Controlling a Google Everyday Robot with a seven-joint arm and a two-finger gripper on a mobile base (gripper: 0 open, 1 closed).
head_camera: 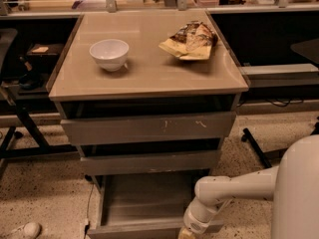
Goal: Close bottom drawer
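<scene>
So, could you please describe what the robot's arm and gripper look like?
The arm is glossy white, built of smooth rounded tubular segments, with a broad white curved shell at the right edge and a ringed wrist collar. No cables or markings show. The gripper, a small tan tip, sits at the front of the open grey bottom drawer.

The cabinet (149, 76) had a tan top and three grey drawers. The top drawer (149, 128) bore pale scratches across its grey front, the middle drawer (149, 162) was plain grey, and the bottom drawer (144, 203) showed a plain grey tray. On the cabinet sat a white bowl (109, 54) and a yellow-and-brown bag (189, 41). The white arm (234, 190) ended in a yellowish gripper (186, 232) at the cabinet's lower right corner. The floor (45, 193) around the cabinet was beige with dark speckles
</scene>
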